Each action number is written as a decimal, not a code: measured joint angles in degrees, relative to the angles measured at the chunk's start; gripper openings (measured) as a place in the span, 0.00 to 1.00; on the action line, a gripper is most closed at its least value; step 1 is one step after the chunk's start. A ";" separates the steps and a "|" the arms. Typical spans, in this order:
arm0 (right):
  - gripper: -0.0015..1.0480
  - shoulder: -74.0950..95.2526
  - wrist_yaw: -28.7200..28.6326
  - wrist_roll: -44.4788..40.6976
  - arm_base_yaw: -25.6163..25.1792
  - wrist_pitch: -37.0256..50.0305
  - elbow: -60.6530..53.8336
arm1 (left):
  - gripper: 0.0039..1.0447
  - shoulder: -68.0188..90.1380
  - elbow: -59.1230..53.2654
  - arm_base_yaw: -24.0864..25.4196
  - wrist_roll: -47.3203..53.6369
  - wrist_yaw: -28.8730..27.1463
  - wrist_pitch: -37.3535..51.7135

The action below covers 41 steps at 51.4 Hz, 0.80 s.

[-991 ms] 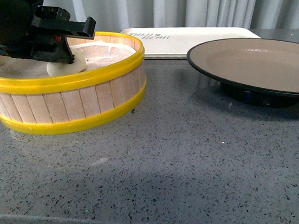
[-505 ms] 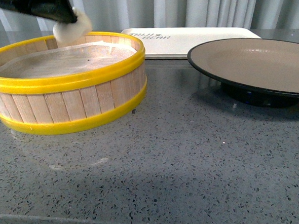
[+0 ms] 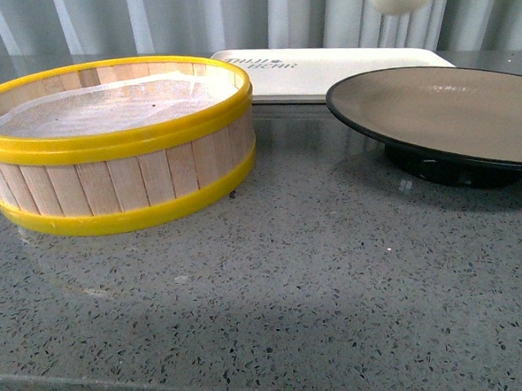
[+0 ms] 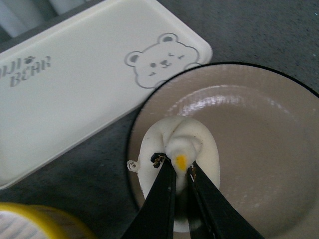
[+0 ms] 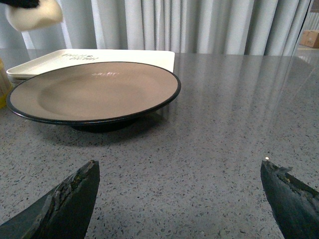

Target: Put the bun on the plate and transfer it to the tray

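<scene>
Bun is creamy-white and round, with a pleated, twisted top; a small yellow spot is seen at the knot. It is pinched at that knot by the left gripper, whose jaws are pressed in on the dough from both sides. The bun is held in the air above the plate, over the rim on the side nearest the tray, and no contact with the plate is seen. In the front view only the bun's blurred underside is caught at the top edge. In the left wrist view its lower part is covered by the dark fingers.

The plate is glossy beige-brown inside with a black rim, and it is set on a grey speckled counter. The tray is off-white, printed with a bear face and lettering, and it lies behind the plate; touching or apart cannot be told. A yellow-rimmed wooden steamer basket, lined with white paper, is placed left of the plate.

Right gripper is low over the counter near the plate, with its jaws spread wide.
</scene>
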 joint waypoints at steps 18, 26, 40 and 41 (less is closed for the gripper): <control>0.92 0.00 0.00 0.00 0.00 0.00 0.00 | 0.04 8.31 4.33 -5.95 2.43 -4.22 1.97; 0.92 0.00 -0.02 0.00 0.00 0.00 0.00 | 0.04 11.56 6.93 -6.69 2.97 -4.83 1.31; 0.92 0.00 0.00 0.00 0.00 0.00 0.00 | 0.04 13.81 7.21 -7.58 4.59 -5.25 0.61; 0.92 0.00 -0.02 0.00 0.00 0.00 0.00 | 0.04 13.90 7.21 -7.65 4.57 -5.25 0.61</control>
